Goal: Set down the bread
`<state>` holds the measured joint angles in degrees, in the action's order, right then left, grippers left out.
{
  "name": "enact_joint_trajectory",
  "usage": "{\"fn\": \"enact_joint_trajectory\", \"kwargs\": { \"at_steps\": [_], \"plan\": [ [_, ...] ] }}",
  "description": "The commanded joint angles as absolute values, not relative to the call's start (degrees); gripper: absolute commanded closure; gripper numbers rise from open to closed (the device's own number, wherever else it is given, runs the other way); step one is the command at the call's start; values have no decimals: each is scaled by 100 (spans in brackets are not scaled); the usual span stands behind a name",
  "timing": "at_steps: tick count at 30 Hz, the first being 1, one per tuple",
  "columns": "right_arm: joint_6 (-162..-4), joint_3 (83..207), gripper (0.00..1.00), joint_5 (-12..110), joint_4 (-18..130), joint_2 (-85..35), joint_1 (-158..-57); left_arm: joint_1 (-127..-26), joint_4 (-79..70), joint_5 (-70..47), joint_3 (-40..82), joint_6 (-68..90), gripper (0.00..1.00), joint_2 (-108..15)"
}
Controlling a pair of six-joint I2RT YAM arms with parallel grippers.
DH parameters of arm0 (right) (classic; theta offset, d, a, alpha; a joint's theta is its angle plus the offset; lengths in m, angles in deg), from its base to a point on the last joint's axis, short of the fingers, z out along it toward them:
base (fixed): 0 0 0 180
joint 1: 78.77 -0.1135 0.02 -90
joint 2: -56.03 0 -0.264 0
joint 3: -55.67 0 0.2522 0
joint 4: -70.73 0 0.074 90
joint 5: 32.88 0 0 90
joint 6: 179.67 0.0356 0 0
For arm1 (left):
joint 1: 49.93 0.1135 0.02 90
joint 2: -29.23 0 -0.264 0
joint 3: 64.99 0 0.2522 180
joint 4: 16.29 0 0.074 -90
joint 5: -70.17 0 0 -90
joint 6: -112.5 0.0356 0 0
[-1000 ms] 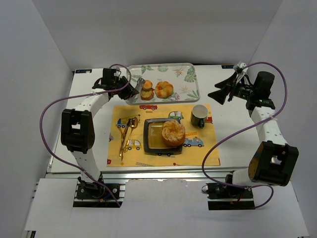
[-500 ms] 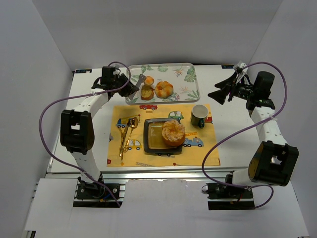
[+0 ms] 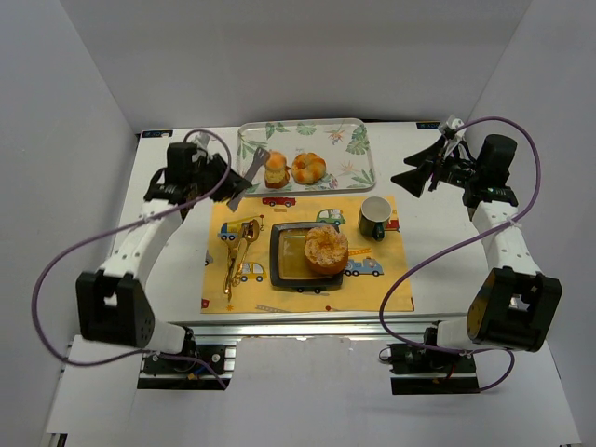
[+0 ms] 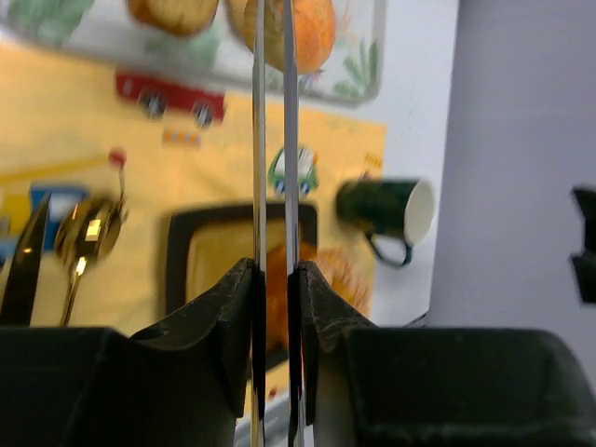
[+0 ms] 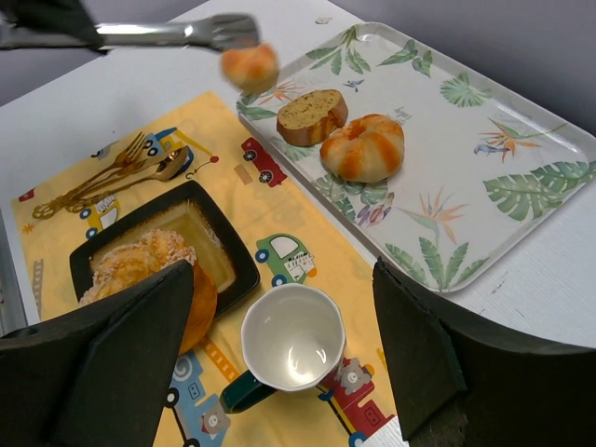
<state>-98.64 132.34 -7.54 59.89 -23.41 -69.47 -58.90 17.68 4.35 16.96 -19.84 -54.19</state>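
The left gripper point(image 4: 272, 279) is clamped tight on a pair of metal tongs point(image 3: 244, 177). The blades are nearly together and their tips pinch a small round roll point(image 5: 250, 67). A second ago that arm was hunched against the left edge of the tray point(image 3: 345, 156). Now it has swung back leftward, and the roll has come up off the toast slice point(image 5: 312, 110) and hangs over the tray's near-left corner. The pick looks done to me; the carry remains, I'd guess to the black plate point(image 3: 284, 261) just in front of the tray. The right gripper point(image 3: 413, 173) gapes empty off the tray's right side.
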Motion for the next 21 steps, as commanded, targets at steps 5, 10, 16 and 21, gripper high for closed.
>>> {"fn": "enact_joint_trajectory", "kwargs": {
  "at_steps": [5, 10, 16, 21],
  "plan": [
    [-10188, 13359, 18, -835, 5706, -2272, -6972, -6074, 2902, 740, 240, -1766, 100, -3470],
    [-10189, 13473, 18, -853, 5706, -2377, -7042, -6294, 2911, 768, -385, -1819, 100, -3107],
    [-10197, 13535, 18, -818, 5706, -2378, -7095, -6627, 2814, 794, -570, -1749, 100, -3212],
    [-10188, 13491, 18, -783, 5715, -2316, -7113, -6856, 2928, 671, -561, -1608, 86, -3344]
  ]
}}
